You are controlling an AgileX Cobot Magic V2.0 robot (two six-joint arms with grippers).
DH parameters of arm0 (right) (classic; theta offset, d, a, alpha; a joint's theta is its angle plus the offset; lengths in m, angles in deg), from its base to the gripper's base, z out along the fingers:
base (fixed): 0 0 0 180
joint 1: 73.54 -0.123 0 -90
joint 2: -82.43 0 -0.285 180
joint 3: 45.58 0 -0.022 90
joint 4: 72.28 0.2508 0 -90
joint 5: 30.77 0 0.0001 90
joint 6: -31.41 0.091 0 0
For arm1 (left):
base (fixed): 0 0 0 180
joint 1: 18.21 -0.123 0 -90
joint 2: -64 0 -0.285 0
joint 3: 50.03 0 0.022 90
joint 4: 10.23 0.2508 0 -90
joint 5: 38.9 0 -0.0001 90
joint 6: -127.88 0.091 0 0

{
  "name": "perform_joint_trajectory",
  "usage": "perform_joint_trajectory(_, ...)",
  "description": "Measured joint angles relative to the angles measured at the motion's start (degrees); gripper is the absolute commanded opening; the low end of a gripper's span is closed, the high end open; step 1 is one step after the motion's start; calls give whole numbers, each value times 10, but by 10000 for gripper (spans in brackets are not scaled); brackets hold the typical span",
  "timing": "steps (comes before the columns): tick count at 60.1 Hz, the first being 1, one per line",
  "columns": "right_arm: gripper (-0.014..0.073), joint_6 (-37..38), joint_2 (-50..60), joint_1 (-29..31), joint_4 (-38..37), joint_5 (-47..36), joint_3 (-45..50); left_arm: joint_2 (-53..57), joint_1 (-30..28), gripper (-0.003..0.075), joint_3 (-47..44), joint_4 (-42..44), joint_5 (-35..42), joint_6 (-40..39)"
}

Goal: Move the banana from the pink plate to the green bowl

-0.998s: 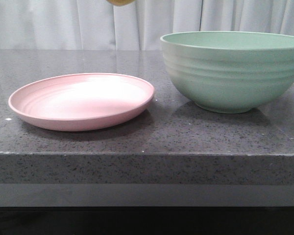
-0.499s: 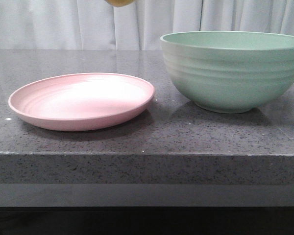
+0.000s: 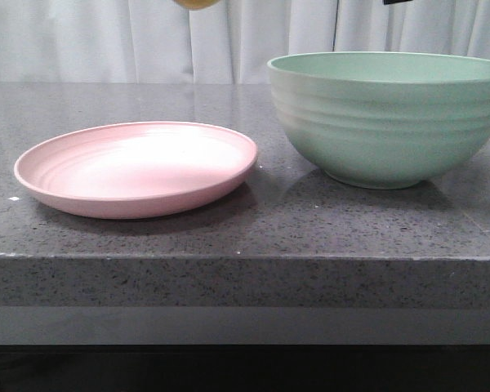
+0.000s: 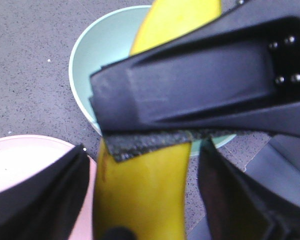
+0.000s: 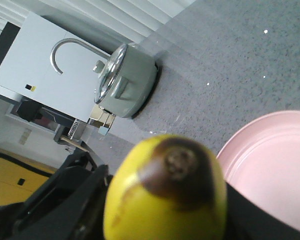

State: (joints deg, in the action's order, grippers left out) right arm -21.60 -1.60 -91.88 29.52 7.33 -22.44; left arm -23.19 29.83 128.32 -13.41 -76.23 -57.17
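We see the shallow round pale-pink matte plate (image 3: 136, 169) lying bare at about nine o'clock on the speckled dark-grey stone desk (image 3: 253, 229), with the deep round mint-green ridged bowl (image 3: 389, 117) standing just beside it at three o'clock, apart from it. The plump curved bright-yellow banana (image 4: 150, 165) is off the plate and up in the air: in the front view only a sliver of it shows at the twelve o'clock edge, above the plate's far rim. In the left wrist view our left claw (image 4: 155, 140) is opening around the banana's middle, one padded finger (image 4: 190, 95) still across it, with the bowl and the plate's rim below. In the right wrist view the banana's dark-tipped end fills the foreground; the right claw is half closed on it.
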Motion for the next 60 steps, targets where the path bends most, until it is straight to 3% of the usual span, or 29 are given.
perform_joint_trajectory(7, 141, -39, 0, 15, -4, -39, -32, -1, 0, 526, 0, 0, 0, 0)
perform_joint_trajectory(13, 141, -59, 0, 42, -50, -77, -73, -1, 0, 526, 0, 0, 0, 0)
perform_joint_trajectory(23, 141, -76, -5, 93, -221, -119, -130, -1, 0, 526, 0, 0, 0, 0)
perform_joint_trajectory(36, 148, -78, -68, 102, -388, -116, -142, -1, 0, 526, 0, 0, 0, 0)
perform_joint_trajectory(53, 405, -78, -141, 102, -423, -75, -142, -1, 0, 526, 0, 0, 1, 0)
perform_joint_trajectory(60, 440, -78, -143, 102, -423, -73, -142, -1, 0, 526, 0, 0, 1, 0)
